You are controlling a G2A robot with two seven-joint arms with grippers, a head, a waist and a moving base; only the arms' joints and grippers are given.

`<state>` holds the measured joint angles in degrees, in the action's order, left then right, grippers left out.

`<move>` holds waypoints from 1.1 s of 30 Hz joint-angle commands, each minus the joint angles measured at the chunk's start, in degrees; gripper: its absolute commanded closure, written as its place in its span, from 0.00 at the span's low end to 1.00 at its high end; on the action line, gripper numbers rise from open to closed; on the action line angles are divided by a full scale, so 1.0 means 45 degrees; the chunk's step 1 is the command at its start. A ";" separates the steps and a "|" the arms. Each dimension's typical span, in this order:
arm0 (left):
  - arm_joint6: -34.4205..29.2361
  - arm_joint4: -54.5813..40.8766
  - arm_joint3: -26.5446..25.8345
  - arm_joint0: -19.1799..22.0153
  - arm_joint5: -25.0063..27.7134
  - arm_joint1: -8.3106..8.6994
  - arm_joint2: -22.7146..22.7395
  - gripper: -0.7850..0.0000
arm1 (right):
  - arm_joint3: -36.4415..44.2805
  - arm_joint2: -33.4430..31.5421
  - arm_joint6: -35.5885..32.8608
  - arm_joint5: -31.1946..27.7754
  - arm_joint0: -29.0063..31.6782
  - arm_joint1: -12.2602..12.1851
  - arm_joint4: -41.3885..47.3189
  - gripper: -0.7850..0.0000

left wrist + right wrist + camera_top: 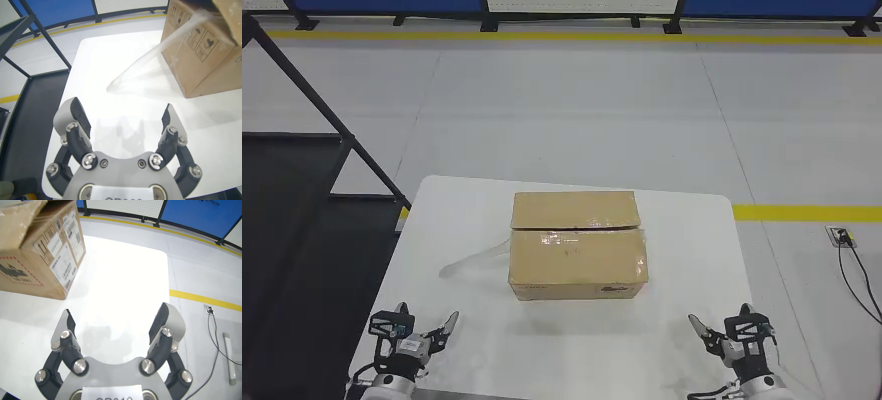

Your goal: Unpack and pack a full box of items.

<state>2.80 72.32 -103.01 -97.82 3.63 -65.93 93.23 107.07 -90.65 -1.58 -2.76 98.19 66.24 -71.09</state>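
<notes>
A brown cardboard box [577, 245] stands near the middle of the white table [682, 320], its top flaps folded over. A loose strip of clear tape [474, 262] hangs from its left side down onto the table. In the left wrist view the box [204, 56] and the tape strip [143, 62] lie ahead of my left gripper [122, 111]. That gripper [425, 325] hovers open over the table's near left corner, nothing between its fingers. My right gripper [724, 325] is open over the near right corner, with the box [41, 256] well off from it [115, 316].
A black metal rack with a dark shelf [292, 250] stands against the table's left side. On the floor to the right lie a yellow line [807, 212], a socket and a black cable [854, 270]. Bare table surface surrounds the box.
</notes>
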 commanded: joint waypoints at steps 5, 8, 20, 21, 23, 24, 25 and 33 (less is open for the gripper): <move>0.0239 -0.1371 0.0165 0.1020 0.1549 0.0021 0.0288 0.00 | 0.0550 0.0456 -0.1102 -0.0590 -0.1094 0.0091 0.1713 0.00; -0.0044 -0.2311 0.0407 0.1748 0.2406 0.0029 0.0295 0.00 | 0.0574 0.0977 -0.1620 -0.0172 -0.2001 0.0186 0.2208 0.00; -0.0387 -0.3039 0.0415 0.2432 0.2483 -0.0007 0.0132 0.00 | 0.0431 0.1503 -0.2290 0.1109 -0.3376 0.0327 0.2387 0.00; -0.0387 -0.3039 0.0415 0.2432 0.2483 -0.0007 0.0132 0.00 | 0.0431 0.1503 -0.2290 0.1109 -0.3376 0.0327 0.2387 0.00; -0.0387 -0.3039 0.0415 0.2432 0.2483 -0.0007 0.0132 0.00 | 0.0431 0.1503 -0.2290 0.1109 -0.3376 0.0327 0.2387 0.00; -0.0387 -0.3039 0.0415 0.2432 0.2483 -0.0007 0.0132 0.00 | 0.0431 0.1503 -0.2290 0.1109 -0.3376 0.0327 0.2387 0.00; -0.0421 -0.3235 0.0446 0.2423 0.2502 -0.0020 0.0084 0.00 | 0.0461 0.1543 -0.2239 0.0946 -0.3346 0.0343 0.2725 0.00; -0.1048 -0.3860 0.0898 0.3609 0.2807 -0.0063 -0.0373 0.00 | -0.1108 0.1192 -0.3696 -0.2039 -0.5206 0.0399 0.8146 0.00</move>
<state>-1.90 54.56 -99.27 -82.40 16.28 -66.20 91.87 103.94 -84.95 -16.33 -10.38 76.74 68.02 -39.49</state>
